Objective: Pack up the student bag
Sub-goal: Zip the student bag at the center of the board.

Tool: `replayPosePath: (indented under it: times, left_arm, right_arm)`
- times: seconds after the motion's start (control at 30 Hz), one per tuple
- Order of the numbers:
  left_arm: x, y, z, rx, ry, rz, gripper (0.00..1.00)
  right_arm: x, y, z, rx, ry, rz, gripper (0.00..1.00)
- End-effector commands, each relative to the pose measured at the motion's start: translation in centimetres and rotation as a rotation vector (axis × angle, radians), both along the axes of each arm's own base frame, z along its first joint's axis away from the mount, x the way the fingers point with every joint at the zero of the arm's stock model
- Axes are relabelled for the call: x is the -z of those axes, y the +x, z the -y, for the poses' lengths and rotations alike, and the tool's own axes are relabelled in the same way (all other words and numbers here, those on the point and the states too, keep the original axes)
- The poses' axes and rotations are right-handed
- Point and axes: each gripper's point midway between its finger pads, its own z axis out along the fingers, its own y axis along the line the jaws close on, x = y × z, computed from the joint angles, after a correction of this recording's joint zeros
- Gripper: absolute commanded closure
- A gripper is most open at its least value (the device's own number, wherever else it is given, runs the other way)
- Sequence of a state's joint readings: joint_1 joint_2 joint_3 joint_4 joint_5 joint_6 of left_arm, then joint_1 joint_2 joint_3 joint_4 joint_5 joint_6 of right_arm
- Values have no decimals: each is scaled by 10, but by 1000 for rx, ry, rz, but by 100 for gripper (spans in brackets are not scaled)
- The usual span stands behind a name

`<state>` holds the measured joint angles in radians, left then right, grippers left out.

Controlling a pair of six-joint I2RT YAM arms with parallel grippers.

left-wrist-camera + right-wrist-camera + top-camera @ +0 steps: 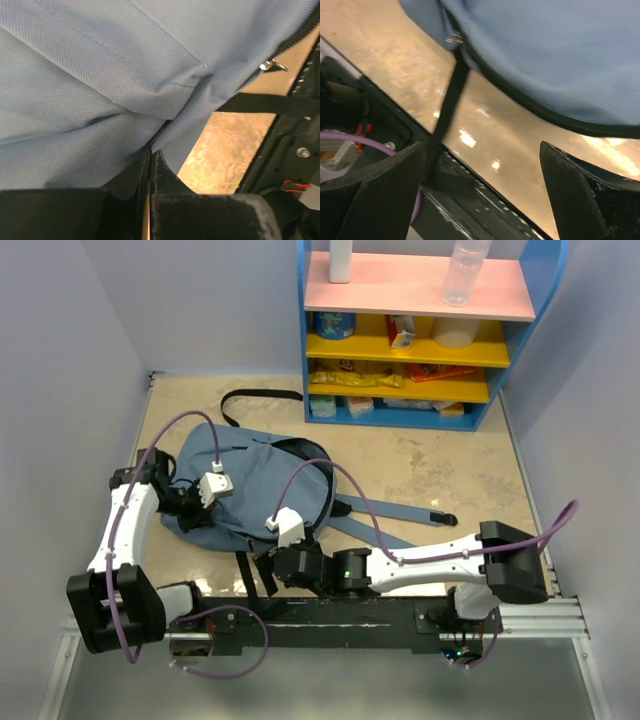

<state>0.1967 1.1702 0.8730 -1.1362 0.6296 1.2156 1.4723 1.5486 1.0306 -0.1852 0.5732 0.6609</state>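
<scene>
Tan table (440, 465): student bag (250, 480) near L wall (60, 390), L jaws pinching fabric.

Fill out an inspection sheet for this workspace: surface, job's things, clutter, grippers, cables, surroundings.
surface: tan mottled table, glossy with light reflections.
job's things: student bag lies flat on the table, with its main straps trailing to the right.
clutter: nothing seen.
grippers: left gripper is shut, pinching a fold of the bag's fabric. Right gripper is open and holds nothing, beside the bag's black-edged rim.
cables: purple cables loop along both arms, and one arcs over the bag.
surroundings: blue shelf unit at the far edge holds bottles and packets. Pale walls stand on both sides.
</scene>
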Motion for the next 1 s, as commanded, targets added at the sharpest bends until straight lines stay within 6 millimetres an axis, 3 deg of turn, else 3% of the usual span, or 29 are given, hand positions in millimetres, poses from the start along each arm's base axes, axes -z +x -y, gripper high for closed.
replayPosePath:
  times: [0.0, 0.07, 0.1, 0.13, 0.33, 0.57, 0.83, 0.97]
  left_arm:
    - [-25, -12, 27, 74, -163, -42, 100]
    - [-28, -13, 27, 92, -155, -24, 100]
    - [-32, -14, 28, 98, -150, -8, 100]
    - [-33, -15, 29, 102, -144, -3, 100]
    - [-38, -27, 47, 184, -125, 12, 100]
    - [-33, -32, 55, 218, -127, -35, 100]
    - [-21, -31, 49, 202, -86, -32, 100]
    - [-22, -29, 50, 197, -94, -32, 100]
  right_arm:
    - [-11, 1, -42, -6, 189, -13, 1]
    - [-15, 5, -58, -3, 196, 4, 1]
    - [1, 9, -62, 11, 152, 17, 1]
    - [-5, 13, -70, 27, 164, 25, 1]
    - [16, 31, -79, 141, 104, 72, 9]
    - [5, 45, -63, 244, 113, 119, 29]
    - [2, 53, -34, 279, 123, 109, 38]
    - [-7, 59, -35, 263, 166, 95, 44]
